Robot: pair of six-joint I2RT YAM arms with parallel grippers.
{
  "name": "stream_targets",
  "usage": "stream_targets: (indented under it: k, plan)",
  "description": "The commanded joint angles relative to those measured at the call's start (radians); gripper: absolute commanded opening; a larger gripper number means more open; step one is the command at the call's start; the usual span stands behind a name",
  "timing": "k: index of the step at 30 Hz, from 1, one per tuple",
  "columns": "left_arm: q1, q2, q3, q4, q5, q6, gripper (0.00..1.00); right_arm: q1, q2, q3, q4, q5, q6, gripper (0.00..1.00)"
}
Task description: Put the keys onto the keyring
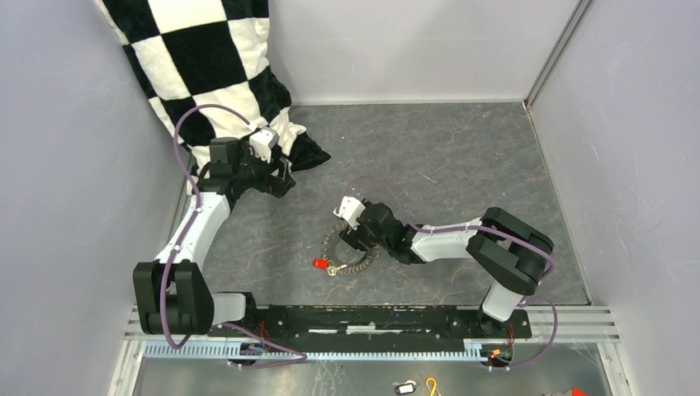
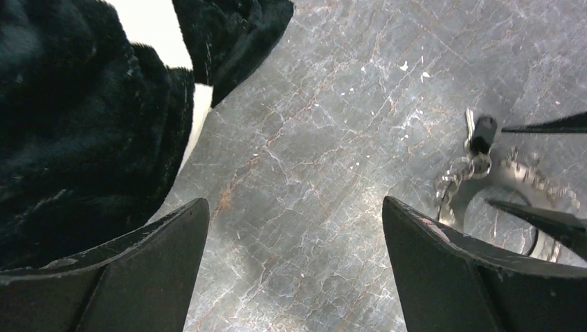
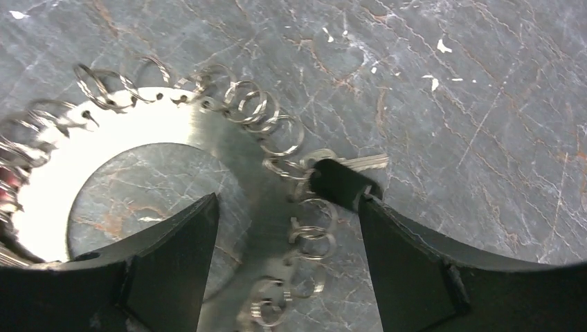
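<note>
The keyring [image 1: 353,262] lies flat on the grey table: a shiny metal hoop [image 3: 83,149] fringed with small split rings. My right gripper [image 3: 287,207] hangs open over its rim, one finger over the hoop's hole and the other outside, the fringe between them untouched. The black-headed key [image 3: 338,181] lies at the rim, against the outer fingertip. The red-headed key [image 1: 320,264] lies just left of the hoop. My left gripper [image 2: 294,204] is open and holds nothing, up near the cloth [image 1: 279,177]. From there I see the keyring [image 2: 477,190] and black key [image 2: 483,133] at far right.
A black-and-white checkered cloth [image 1: 206,58] fills the back left corner, beside my left fingers [image 2: 69,138]. Grey walls close in three sides. The arms' mounting rail [image 1: 371,318] runs along the near edge. A yellow hook [image 1: 432,384] and a small tag [image 1: 404,388] lie below it.
</note>
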Motion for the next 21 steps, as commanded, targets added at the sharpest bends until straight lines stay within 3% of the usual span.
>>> stream_targets:
  k: [1,7,9,16,18,21]
  plan:
    - [0.004,0.008,-0.036,0.088,0.047,0.067,1.00,-0.065,0.008,-0.017,-0.120,0.078,-0.053,0.80]
    - [0.004,0.003,-0.100,0.148,0.058,0.085,1.00,-0.247,-0.034,-0.012,-0.116,0.054,-0.038,0.84]
    - [0.004,-0.001,-0.125,0.180,0.064,0.076,1.00,-0.258,-0.092,-0.012,-0.093,-0.014,-0.048,0.98]
    - [0.004,0.006,-0.202,0.309,0.053,0.036,1.00,-0.293,-0.317,-0.034,-0.065,-0.120,-0.059,0.98]
    - [0.004,0.003,-0.245,0.391,0.047,0.023,1.00,-0.351,-0.391,-0.082,-0.030,-0.086,-0.032,0.98]
    - [0.004,-0.013,-0.354,0.580,0.029,-0.022,1.00,-0.458,-0.526,-0.225,0.082,0.097,0.003,0.98]
